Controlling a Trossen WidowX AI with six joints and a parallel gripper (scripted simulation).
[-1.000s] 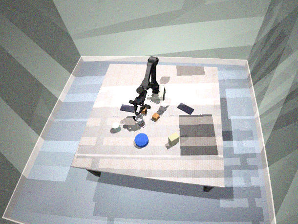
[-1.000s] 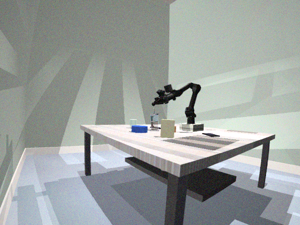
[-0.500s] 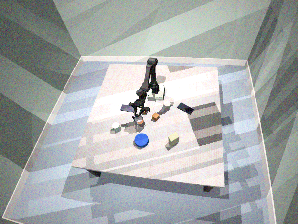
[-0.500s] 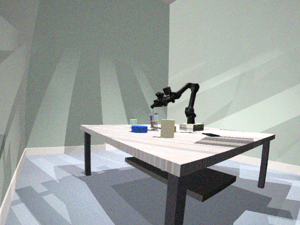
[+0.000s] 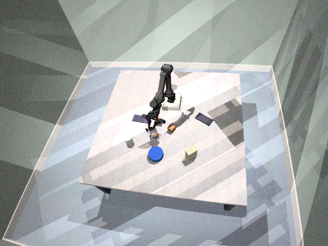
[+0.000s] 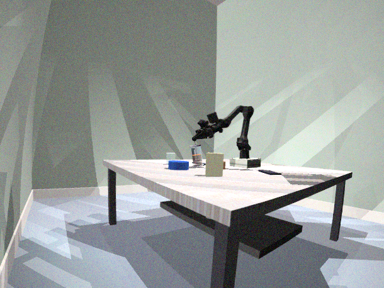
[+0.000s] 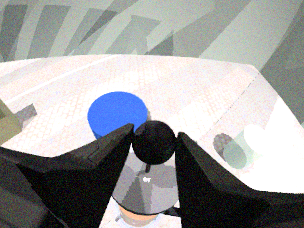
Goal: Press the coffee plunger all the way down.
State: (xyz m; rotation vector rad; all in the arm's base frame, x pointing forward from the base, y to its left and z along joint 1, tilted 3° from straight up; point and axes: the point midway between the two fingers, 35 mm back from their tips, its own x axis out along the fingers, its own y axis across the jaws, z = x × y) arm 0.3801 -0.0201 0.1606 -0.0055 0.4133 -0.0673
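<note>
"Where is the coffee press?"

"The clear-walled press (image 5: 154, 134) (image 6: 196, 155) (image 7: 145, 187) stands upright on the pale tabletop (image 5: 188, 182) (image 6: 176, 179) (image 7: 60, 82), just below the frame's center from overhead and at the bottom center of the wrist view, near a blue disc (image 5: 155, 153) (image 6: 178, 165) (image 7: 117, 114)."

"And the jaws?"

"The jaws (image 5: 149, 129) (image 6: 194, 139) pinch the round black knob (image 7: 154, 142) atop the plunger, one on each side. A short length of rod shows beneath it, so some travel appears to remain."

"How will it handle?"

"The knob looks hard and smooth, likely to slip if squeezed off its middle. The rod is thin and probably stiff lengthwise, weak against a sideways shove. The body looks like glass: fragile, fairly light and easily tipped."

"Best place to hold?"

"The knob, at its widest part, with pressure straight down the rod. The clear wall should be left alone, and the jaws spread evenly at the bottom, lest they drag the press."
</note>
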